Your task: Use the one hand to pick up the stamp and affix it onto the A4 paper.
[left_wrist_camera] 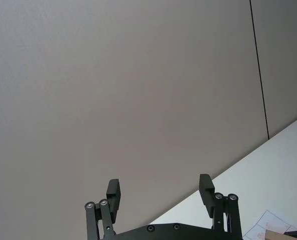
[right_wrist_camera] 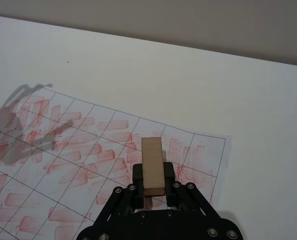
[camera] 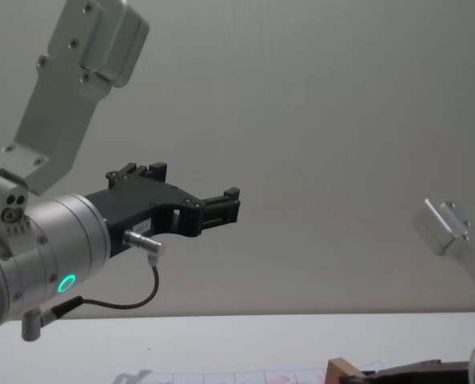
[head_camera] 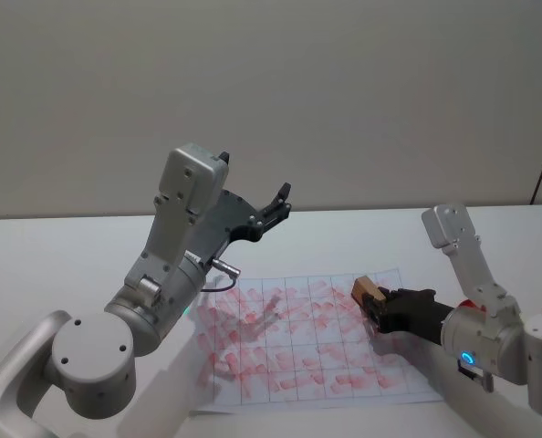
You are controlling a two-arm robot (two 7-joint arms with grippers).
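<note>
Black fingers of the right gripper [head_camera: 376, 306] clamp the tan wooden stamp [head_camera: 366, 290], which juts past their tips, low over the right part of the A4 paper [head_camera: 280, 365] (contact with the sheet can't be judged). Its forearm reaches in low from the right. The sheet lies flat on a white table [head_camera: 61, 265] before a grey wall [head_camera: 326, 91]. The left gripper [head_camera: 280, 201] is raised with its fingers spread, aimed at that wall. The right wrist view shows red smudges in the grid cells.
</note>
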